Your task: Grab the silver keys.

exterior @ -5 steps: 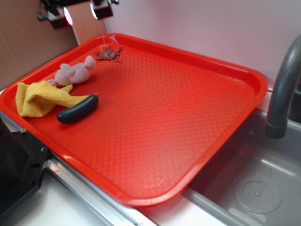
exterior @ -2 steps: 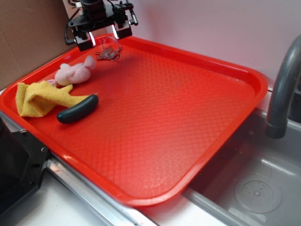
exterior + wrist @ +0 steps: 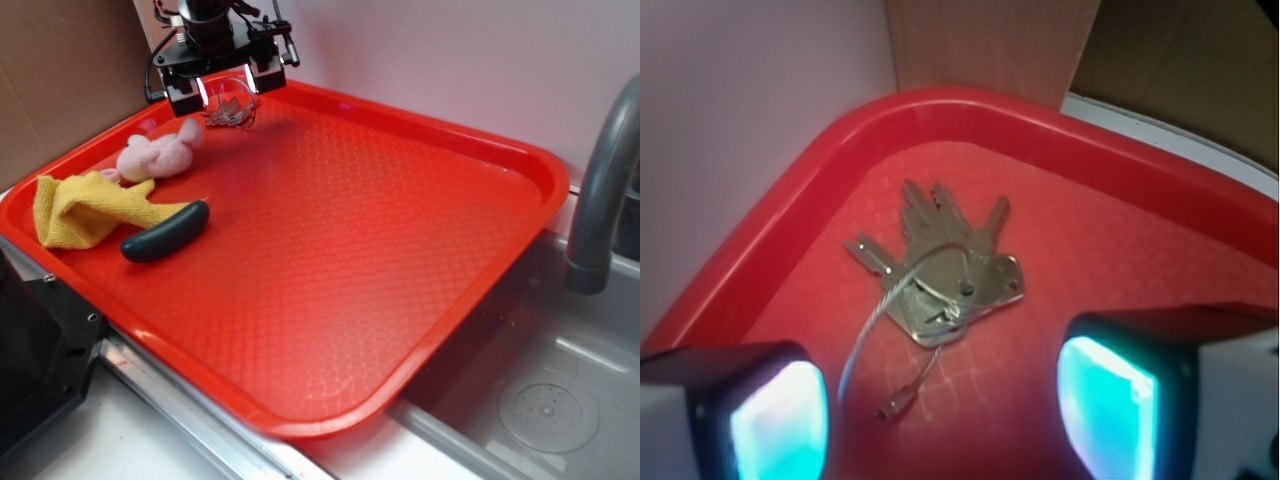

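The silver keys [image 3: 945, 265] lie fanned out on a thin wire ring in the far left corner of the red tray [image 3: 1120, 240]. In the exterior view the keys [image 3: 232, 108] sit just under my gripper [image 3: 224, 92]. My gripper [image 3: 945, 420] is open and empty, hovering above the tray just short of the keys, with its two glowing pads on either side. The wire ring's loose end lies between the pads.
A pink plush toy [image 3: 158, 152], a yellow cloth [image 3: 85, 208] and a dark green pickle-shaped object [image 3: 165, 233] lie at the tray's left. The tray's raised rim [image 3: 300, 92] and the wall stand close behind the keys. A sink [image 3: 540, 400] with a grey faucet [image 3: 600, 190] is at the right.
My gripper has come down from above the tray's far left corner and moved slightly right, and now hangs low over the keys. Nothing on the tray has moved.
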Controlling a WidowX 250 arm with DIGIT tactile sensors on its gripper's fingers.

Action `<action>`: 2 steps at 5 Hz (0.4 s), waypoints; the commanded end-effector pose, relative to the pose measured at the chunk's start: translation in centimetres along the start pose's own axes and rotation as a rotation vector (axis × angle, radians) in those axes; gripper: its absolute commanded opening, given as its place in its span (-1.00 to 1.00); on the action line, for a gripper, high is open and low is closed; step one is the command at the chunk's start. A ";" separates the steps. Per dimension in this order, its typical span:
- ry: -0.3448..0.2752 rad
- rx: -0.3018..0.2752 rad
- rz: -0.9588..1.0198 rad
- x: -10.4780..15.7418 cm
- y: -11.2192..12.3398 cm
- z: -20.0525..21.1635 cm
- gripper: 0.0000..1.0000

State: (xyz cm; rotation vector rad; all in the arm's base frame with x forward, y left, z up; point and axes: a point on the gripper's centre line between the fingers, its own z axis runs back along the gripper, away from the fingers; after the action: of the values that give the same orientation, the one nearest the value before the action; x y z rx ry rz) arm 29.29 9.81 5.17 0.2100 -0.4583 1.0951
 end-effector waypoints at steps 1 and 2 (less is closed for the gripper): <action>-0.080 -0.082 0.008 0.9 -0.8 -0.1 1.00; -0.084 -0.071 -0.002 1.3 -1.0 -1.3 1.00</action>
State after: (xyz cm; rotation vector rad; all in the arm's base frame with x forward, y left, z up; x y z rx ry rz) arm 30.33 9.59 3.02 0.2171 -0.5198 1.0512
